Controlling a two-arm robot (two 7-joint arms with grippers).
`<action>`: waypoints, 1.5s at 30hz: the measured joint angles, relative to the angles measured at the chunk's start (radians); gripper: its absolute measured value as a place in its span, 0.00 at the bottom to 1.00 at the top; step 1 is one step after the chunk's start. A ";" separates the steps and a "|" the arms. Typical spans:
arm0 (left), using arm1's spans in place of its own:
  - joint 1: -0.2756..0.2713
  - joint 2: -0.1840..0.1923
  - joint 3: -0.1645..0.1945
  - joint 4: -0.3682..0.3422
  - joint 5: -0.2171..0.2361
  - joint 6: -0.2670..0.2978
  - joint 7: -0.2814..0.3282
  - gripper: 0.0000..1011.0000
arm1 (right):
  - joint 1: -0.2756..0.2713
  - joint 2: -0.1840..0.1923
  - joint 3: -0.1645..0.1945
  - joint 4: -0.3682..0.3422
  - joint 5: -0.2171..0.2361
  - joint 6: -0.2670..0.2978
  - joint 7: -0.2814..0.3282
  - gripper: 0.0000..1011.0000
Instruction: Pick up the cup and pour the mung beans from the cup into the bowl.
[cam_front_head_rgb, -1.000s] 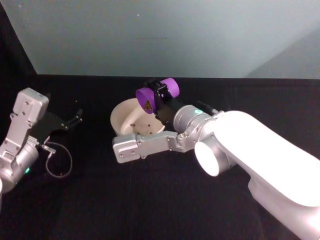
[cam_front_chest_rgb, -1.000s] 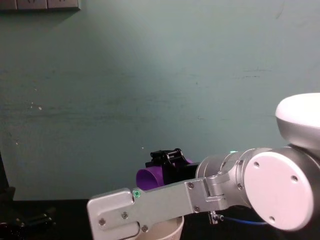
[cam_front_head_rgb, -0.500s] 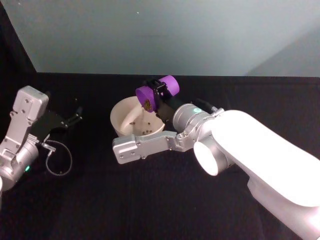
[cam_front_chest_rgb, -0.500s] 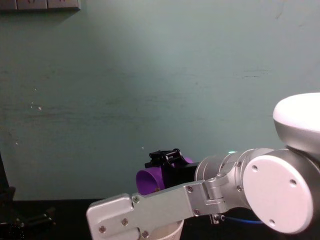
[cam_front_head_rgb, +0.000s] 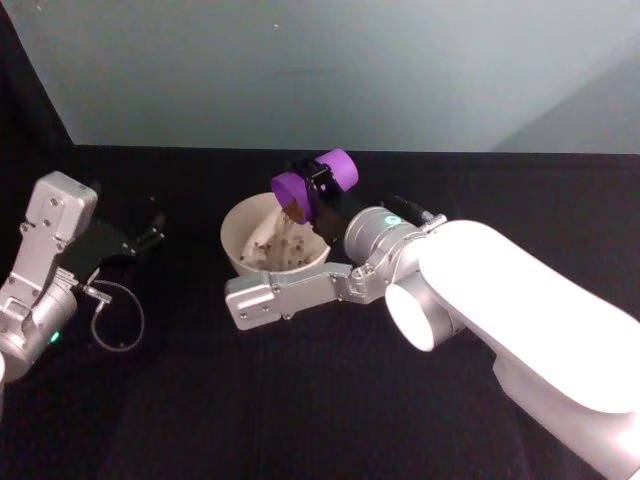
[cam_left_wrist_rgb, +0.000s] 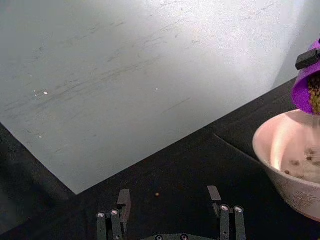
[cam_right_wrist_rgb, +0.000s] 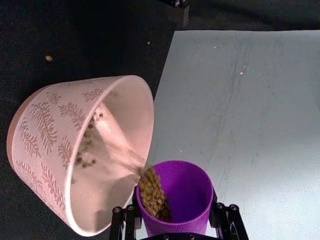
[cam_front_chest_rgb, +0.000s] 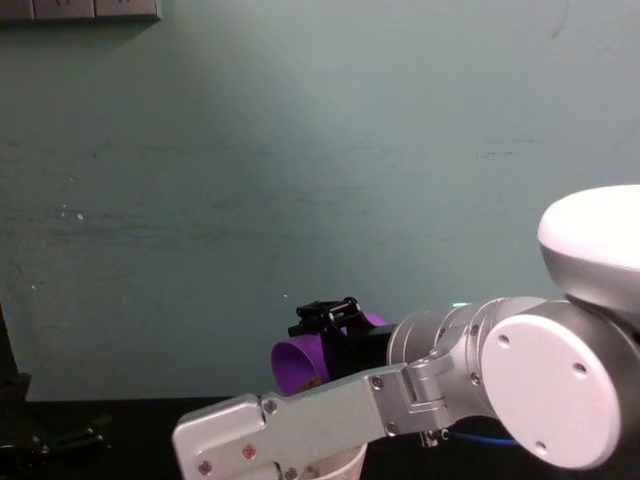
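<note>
Arm pose (right): comes in from the right over the black table (cam_front_head_rgb: 250, 410). Its silver link lies across the front of the bowl (cam_front_head_rgb: 230, 240), and the wrist is cocked so the right gripper (cam_front_head_rgb: 318, 186) sits above the bowl's far right rim.
Right claw: clamped on the cup (cam_front_head_rgb: 340, 170), one black finger on each side of its wall.
Cup spot: up in the air over the bowl's rim, tipped way over, mouth aimed down into the bowl and lower than its base.
Mung beans (cam_right_wrist_rgb: 152, 195): brownish-green grains bunched at the cup's low lip, a thin stream dropping off it, and a loose scatter on the bowl's floor.
Bowl spot: sitting on the table between the two arms.
Arm pose (left): parked at the table's left. The left gripper (cam_left_wrist_rgb: 168, 200) points toward the bowl but stays well apart from it, fingers spread with nothing between them.
Shapes and surfaces: the cup is smooth purple plastic, tapered, with no handle. The bowl is wide, round and cream-white with a thin rim, and has fern-leaf prints on its outer wall. The table is matte.
Stray grain (cam_left_wrist_rgb: 157, 194): lying on the table between the left claw and the bowl.
</note>
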 joint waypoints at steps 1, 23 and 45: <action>0.000 0.000 0.000 0.000 0.000 0.000 0.000 0.99 | 0.000 -0.001 0.000 0.002 0.000 -0.001 0.000 0.72; 0.000 0.000 0.000 0.000 0.000 0.000 0.000 0.99 | 0.005 -0.003 -0.002 0.011 -0.004 -0.005 -0.005 0.72; 0.000 0.000 0.000 0.000 0.000 0.000 0.000 0.99 | 0.010 -0.001 -0.008 0.010 -0.008 -0.014 -0.012 0.72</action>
